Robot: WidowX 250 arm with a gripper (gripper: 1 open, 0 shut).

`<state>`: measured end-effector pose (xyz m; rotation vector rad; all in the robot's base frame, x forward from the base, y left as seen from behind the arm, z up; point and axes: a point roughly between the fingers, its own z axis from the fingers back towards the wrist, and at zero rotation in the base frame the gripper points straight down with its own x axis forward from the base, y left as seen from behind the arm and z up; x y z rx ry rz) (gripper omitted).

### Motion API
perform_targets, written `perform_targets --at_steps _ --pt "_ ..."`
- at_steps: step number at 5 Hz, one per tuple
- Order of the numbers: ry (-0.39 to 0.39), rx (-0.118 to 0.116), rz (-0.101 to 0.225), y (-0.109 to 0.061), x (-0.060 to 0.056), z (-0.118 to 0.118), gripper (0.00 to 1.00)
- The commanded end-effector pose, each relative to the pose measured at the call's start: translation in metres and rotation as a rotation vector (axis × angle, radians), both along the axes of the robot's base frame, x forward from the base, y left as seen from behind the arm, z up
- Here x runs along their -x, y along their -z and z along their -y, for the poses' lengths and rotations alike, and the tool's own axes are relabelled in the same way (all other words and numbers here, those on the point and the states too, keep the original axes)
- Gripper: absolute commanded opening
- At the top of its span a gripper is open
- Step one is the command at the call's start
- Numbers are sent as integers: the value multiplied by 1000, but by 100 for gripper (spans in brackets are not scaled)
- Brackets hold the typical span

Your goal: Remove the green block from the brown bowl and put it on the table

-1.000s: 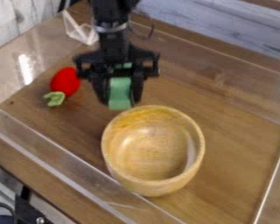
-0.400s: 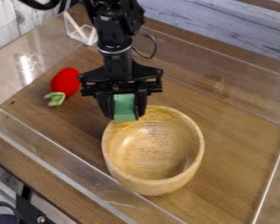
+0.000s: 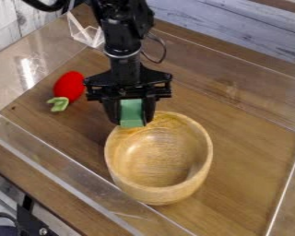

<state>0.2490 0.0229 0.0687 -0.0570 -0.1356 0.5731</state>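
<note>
Gripping green block [image 3: 133, 112] beside brown bowl [image 3: 159, 157] rim.

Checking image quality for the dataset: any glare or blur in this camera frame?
Camera view: glare streaks on the clear plastic wall at left and front; gripper and green block fairly sharp; brown bowl evenly lit, soft shadow inside its left rim; overall low resolution.
</note>
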Motion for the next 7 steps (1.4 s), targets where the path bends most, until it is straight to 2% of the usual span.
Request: perform_targets --at_steps 1,4,6,7 --pt "8 -15 14 -1 -3 0 0" --pt "1 -44 3 7 -5 -3 0" --pt "-8 -48 -10 12 -5 -4 0" --pt "1 -66 -14 6 -4 -1 0"
